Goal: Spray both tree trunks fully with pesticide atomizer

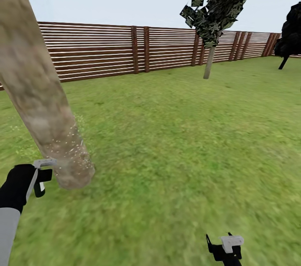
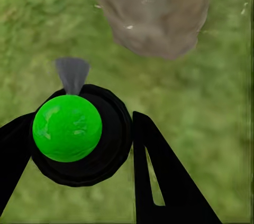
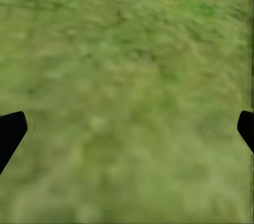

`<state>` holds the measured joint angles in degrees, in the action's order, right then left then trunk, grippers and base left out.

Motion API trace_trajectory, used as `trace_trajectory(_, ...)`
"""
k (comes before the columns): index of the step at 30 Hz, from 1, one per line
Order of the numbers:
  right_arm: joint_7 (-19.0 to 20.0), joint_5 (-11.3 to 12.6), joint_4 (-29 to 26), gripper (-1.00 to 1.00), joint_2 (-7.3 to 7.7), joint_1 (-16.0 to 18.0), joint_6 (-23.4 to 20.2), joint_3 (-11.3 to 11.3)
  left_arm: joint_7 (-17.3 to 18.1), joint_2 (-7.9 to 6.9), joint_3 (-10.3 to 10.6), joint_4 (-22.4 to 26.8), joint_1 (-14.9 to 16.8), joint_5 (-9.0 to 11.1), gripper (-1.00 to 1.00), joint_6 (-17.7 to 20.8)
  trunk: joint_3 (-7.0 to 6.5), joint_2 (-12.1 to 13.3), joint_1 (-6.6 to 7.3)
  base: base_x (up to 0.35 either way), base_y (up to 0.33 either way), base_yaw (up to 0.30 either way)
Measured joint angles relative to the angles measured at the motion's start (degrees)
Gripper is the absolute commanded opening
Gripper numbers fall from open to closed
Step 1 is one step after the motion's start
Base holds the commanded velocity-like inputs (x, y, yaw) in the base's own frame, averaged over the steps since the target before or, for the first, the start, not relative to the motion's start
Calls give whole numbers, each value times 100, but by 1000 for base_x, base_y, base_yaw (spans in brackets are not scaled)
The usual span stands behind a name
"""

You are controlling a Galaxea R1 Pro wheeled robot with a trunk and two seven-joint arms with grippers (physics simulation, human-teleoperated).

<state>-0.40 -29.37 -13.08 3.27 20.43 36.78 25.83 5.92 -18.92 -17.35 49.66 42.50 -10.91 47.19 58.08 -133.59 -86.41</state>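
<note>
Two arms are out, and just one carries the tool: the left gripper (image 2: 100, 150) has its black jaws clenched around the pesticide atomizer (image 2: 74, 131), a dark round bottle with a bright green cap and a grey nozzle. That nozzle points straight ahead of the jaws at the thick mottled beige-grey tree trunk (image 1: 39, 90), which stands just beyond them, its long axis running steeply up and leaning away. White specks dot the bark low down, so spraying looks under way near the base; the upper stretch seems uncovered. The right gripper (image 1: 225, 249), jaws released and spread wide with nothing between them, hangs over bare green grass floor (image 3: 127, 76), well apart from this trunk. Far ahead, a second leafy tree with a thin pale trunk (image 1: 207, 67) waits by the brown slatted wooden fence (image 1: 104, 50).
</note>
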Motion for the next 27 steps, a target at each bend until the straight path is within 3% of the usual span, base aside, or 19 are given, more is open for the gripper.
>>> trace_trajectory(5,0,0,0,100,0,0,0,0,-19,-5,-7,-56,-19,-8,-100,-19,0,0,0,0,-274,0)
trace_trajectory(8,0,0,-1,100,0,0,0,0,-60,-1,-6,-504,-171,-3,-100,-587,1,0,-1,11,-274,0)
trace_trajectory(10,0,0,-2,100,0,0,0,0,-69,-7,-9,-776,-185,-16,-100,-712,0,0,1,84,-270,62)
trace_trajectory(17,0,-8,2,100,-1,1,-1,-2,-90,-3,-35,-946,-211,-16,-100,-788,0,0,3,229,-195,260)
trace_trajectory(20,0,-9,2,100,-1,1,-1,-1,-106,-24,-59,-1301,-213,-25,-100,-887,0,0,3,279,-152,231)
trace_trajectory(22,0,-9,1,100,0,1,-1,-2,-120,-56,-113,-1417,-218,-39,-100,-1122,0,0,3,299,-106,53)
trace_trajectory(27,0,-9,0,100,0,0,-1,-2,-130,3,-127,-1606,-220,4,-100,-1216,0,0,3,308,-93,5)
